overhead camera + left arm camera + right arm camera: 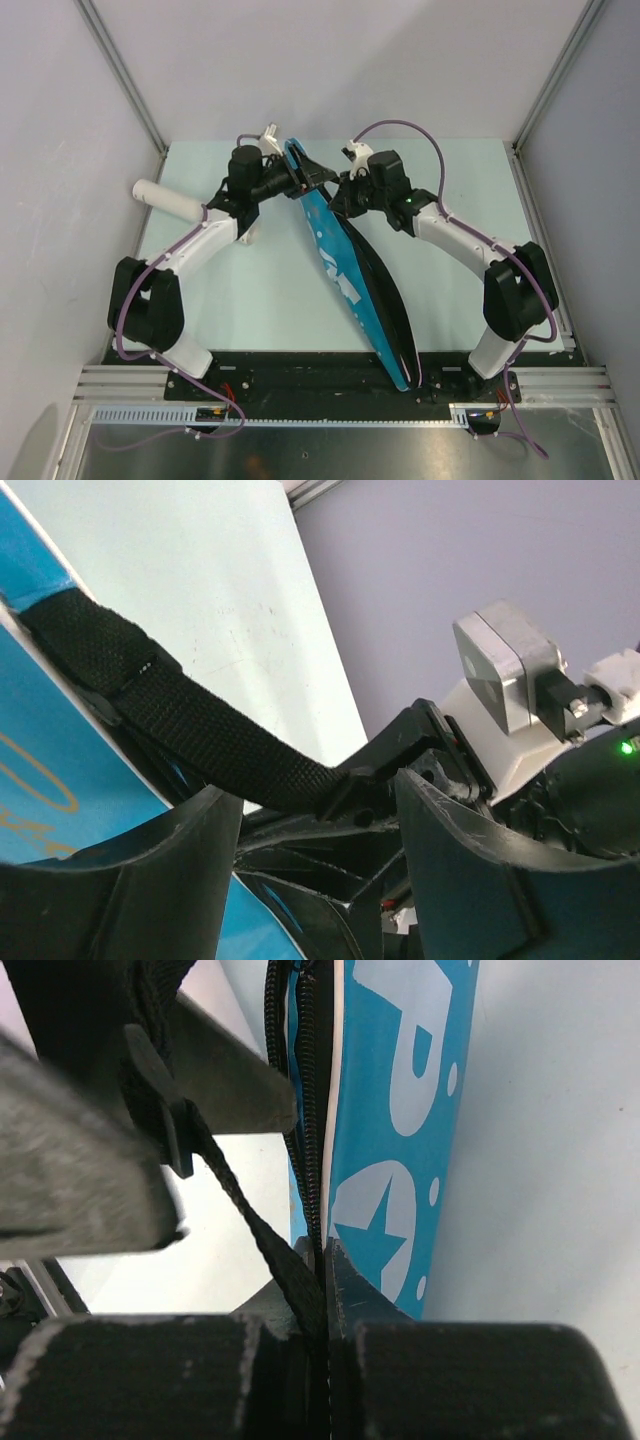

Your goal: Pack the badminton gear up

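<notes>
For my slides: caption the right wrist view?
Right end effector pinches black strap beside zipper of blue bag.

The top camera looks down from the near edge over the whole table (pixel 230 290). Both wrist cameras press close to the blue bag (pixel 335 255), seen in all views.

I count one bag (pixel 338 255), with one strap (pixel 195 730) on it, and one tube (pixel 168 198) lying left of the bag. I see one left arm (pixel 205 238) and one right arm (pixel 455 230), two in all, flanking the bag, and one counter (pixel 250 285).
</notes>
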Controlling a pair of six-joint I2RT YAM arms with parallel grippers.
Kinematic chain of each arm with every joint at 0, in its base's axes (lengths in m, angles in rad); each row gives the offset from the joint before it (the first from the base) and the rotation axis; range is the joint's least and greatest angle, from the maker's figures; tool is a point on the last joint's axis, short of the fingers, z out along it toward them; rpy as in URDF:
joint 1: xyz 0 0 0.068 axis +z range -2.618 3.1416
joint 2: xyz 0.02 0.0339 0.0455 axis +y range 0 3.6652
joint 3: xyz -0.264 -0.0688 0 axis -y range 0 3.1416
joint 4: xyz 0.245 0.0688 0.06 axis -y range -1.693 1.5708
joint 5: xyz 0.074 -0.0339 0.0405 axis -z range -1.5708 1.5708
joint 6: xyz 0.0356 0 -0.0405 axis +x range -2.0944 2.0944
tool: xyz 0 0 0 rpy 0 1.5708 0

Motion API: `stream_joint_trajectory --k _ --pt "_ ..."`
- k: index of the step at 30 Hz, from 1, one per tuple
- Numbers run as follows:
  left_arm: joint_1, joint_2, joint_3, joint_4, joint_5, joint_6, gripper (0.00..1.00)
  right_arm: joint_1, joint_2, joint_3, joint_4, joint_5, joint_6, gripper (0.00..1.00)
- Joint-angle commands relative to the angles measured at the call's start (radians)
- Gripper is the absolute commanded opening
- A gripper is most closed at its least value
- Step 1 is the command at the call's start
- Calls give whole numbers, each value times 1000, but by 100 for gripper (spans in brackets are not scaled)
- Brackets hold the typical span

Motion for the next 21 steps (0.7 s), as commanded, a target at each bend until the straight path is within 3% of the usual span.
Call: stream_joint_trajectory --k 1,3,4,5,7,8,10,13,17,21 --pt "1 3 68 -1 -62 25 66 40 -57 17 -5 68 -12 0" --pt "1 24 86 -1 -59 25 57 58 -66 14 -7 82 -10 0" --pt "1 29 94 -1 -56 25 48 58 -68 13 -8 92 -1 5" --pt "1 32 98 -1 -55 31 30 62 -71 13 -11 90 4 9" --pt "1 32 106 0 -50 45 15 59 -80 5 -31 72 11 21" --pt "3 31 108 4 -44 63 1 57 -87 0 -42 70 19 26" --pt "4 25 105 7 -22 74 0 40 -118 -15 -53 40 30 44" --pt "7 22 108 14 16 85 0 -12 -156 -16 -83 -77 80 60" --pt "10 29 131 17 65 76 0 -67 -233 -26 -138 -171 109 70" --pt "14 35 151 20 88 57 0 -158 -278 -39 -76 -282 247 72"
